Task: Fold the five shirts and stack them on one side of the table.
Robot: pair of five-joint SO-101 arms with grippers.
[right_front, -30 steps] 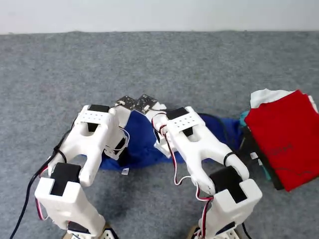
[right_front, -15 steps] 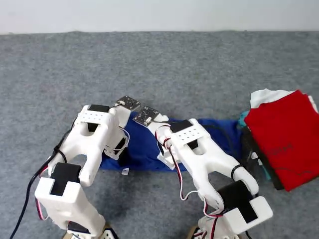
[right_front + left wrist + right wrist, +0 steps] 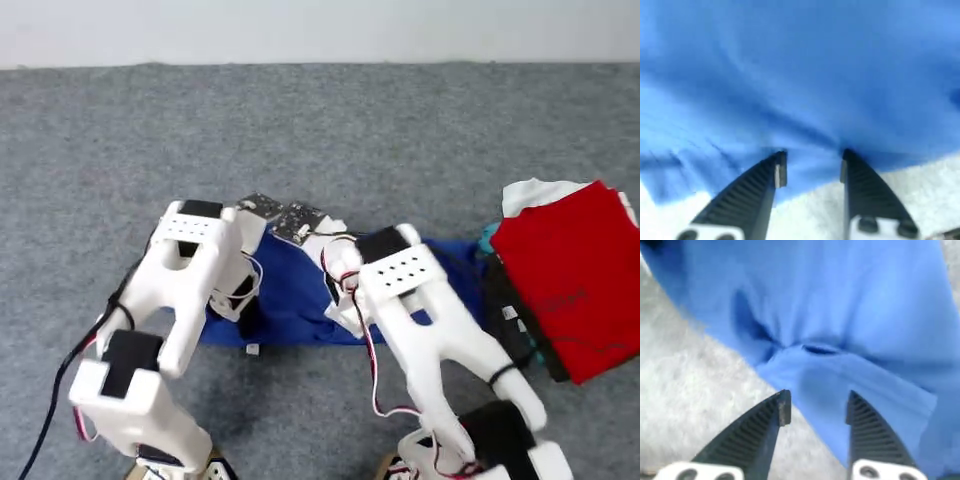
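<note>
A blue shirt (image 3: 290,292) lies as a long band across the grey table (image 3: 320,130), partly under both arms. My left gripper (image 3: 812,167) is open over the shirt's (image 3: 800,75) edge, with cloth and a strip of table between its fingers (image 3: 771,175). Over a creased fold of the shirt (image 3: 840,310), my right gripper (image 3: 817,407) is also open, with blue cloth lying between its fingers (image 3: 774,415). In the high view the left arm (image 3: 185,280) covers the shirt's left part and the right arm (image 3: 420,300) its middle.
At the table's right side lies a stack of folded shirts with a red one (image 3: 570,285) on top; white (image 3: 535,192), teal and black edges stick out from under it. Bare grey table stretches behind and to the left.
The right arm has shifted slightly to the right and risen a little over the blue shirt, which lies much as before. The left arm has barely moved.
</note>
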